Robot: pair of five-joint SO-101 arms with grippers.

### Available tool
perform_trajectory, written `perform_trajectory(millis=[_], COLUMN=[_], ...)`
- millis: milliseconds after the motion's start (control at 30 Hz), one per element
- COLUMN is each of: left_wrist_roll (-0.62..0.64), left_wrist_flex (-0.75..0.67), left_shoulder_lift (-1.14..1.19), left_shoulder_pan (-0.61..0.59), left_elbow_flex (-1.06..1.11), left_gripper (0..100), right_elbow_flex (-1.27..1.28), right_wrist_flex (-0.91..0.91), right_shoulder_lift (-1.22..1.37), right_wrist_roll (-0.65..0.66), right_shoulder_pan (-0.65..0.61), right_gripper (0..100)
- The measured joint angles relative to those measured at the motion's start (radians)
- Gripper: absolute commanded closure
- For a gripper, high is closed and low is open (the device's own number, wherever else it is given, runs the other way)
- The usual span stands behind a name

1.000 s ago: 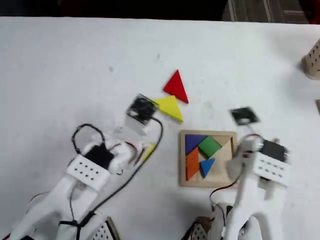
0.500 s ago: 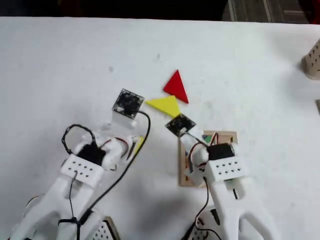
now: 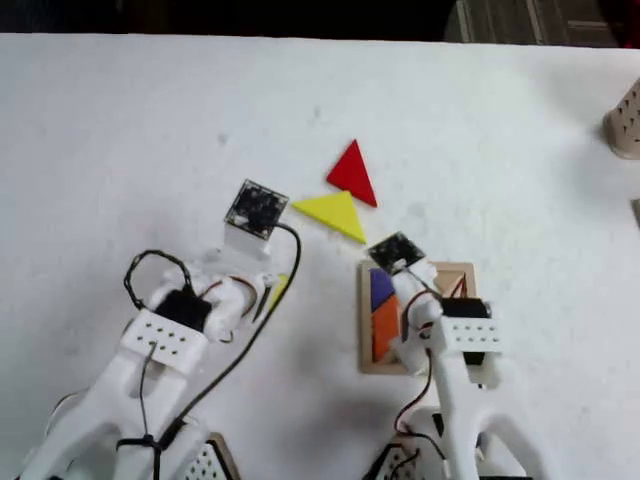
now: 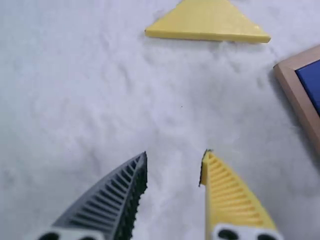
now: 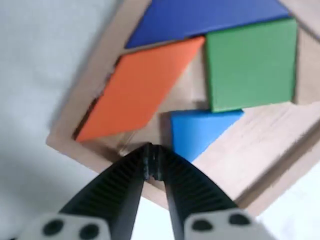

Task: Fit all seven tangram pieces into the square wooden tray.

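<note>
Tangram pieces sat partly in the square wooden tray (image 3: pixel 364 330): an orange parallelogram (image 5: pixel 135 87), a green square (image 5: pixel 250 62), a dark blue triangle (image 5: pixel 210 17) and a small light blue triangle (image 5: pixel 200 132), with bare wood showing beside them. The right gripper (image 5: pixel 151 162) hung over the tray's near rim, just beside the light blue triangle, pinched closed and empty. Outside the tray's far corner lay a yellow triangle (image 3: pixel 330 212), with a red triangle (image 3: pixel 352 172) just beyond it. The left gripper (image 4: pixel 174 160) was off the tray's side, spread apart and holding nothing.
</note>
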Motion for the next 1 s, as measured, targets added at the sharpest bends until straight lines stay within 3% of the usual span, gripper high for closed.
perform_trajectory(millis=[267,500,733,1000], left_wrist_roll=[0.0,0.0,0.0,0.0], left_wrist_flex=[-0.023,-0.023,-0.023,-0.023], left_shoulder_lift=[0.0,0.0,0.0,0.0], left_shoulder_pan=[0.0,0.0,0.0,0.0], left_elbow_flex=[0.011,0.011,0.011,0.011], left_gripper=[80,80,80,80], right_elbow_flex=[-0.006,-0.08,-0.19,-0.318], right_wrist_flex=[-0.002,-0.002,0.028,0.137], right_shoulder_lift=[0.002,0.011,0.015,0.017], right_wrist_roll=[0.031,0.118,0.123,-0.175], right_shoulder_pan=[0.13,0.336,0.397,0.269], right_gripper=[98.1,98.1,98.1,98.1])
